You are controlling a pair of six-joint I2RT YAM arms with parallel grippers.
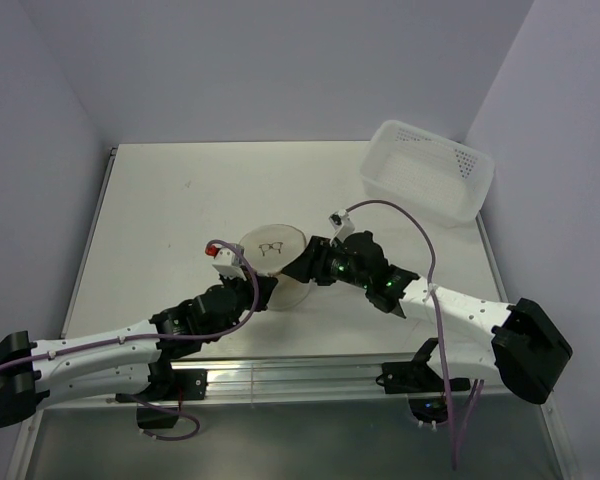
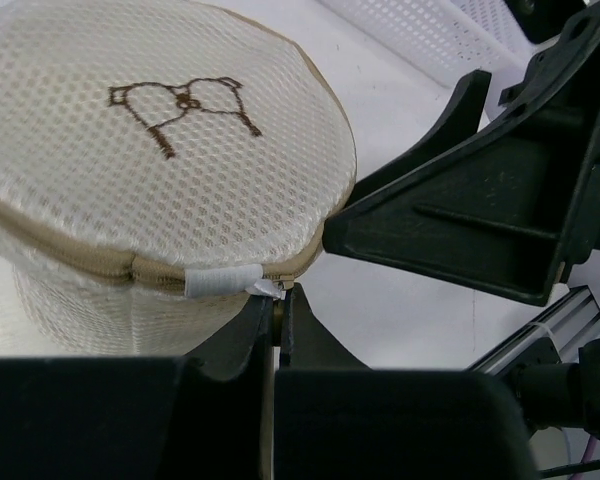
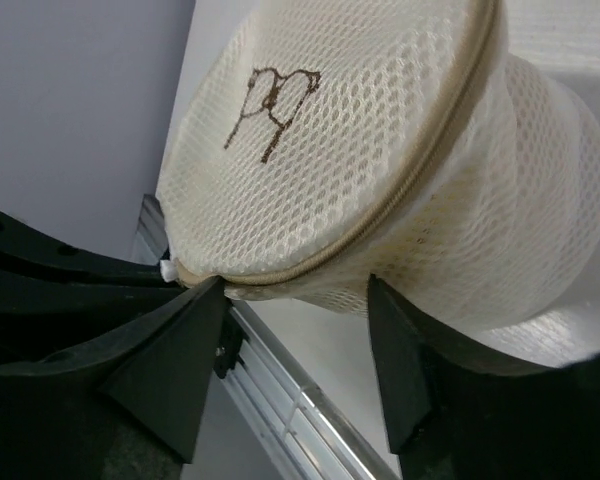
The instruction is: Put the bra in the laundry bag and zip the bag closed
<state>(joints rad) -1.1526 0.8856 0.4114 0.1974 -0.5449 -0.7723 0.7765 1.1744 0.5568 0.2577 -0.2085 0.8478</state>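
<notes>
The left gripper's (image 2: 277,300) fingers (image 2: 238,338) are pressed almost together, with only a thin pale sliver in the slot between them. The tips meet at the bag's (image 2: 150,170) zip (image 2: 90,262), just beside a small white tab (image 2: 220,282) at the seam. The pictures do not show whether that sliver is a zip pull.

The right gripper's (image 3: 295,300) fingers (image 3: 180,350) are spread wide across the bag's side. One tip touches the rim of the lid near the white tab. The other is against the mesh wall lower down.

The bag is a round, drum-shaped pouch of cream honeycomb mesh. A tan zip tape runs round the lid's edge and looks closed along every stretch in view. A small brown bra outline (image 2: 185,105) is stitched on the flat lid. The mesh is too dense to see what is inside.

The bag stands upright on the white table (image 1: 180,200), near the middle and towards the near edge, between the two grippers. A white perforated basket (image 1: 427,170) sits well apart at the far right corner.
</notes>
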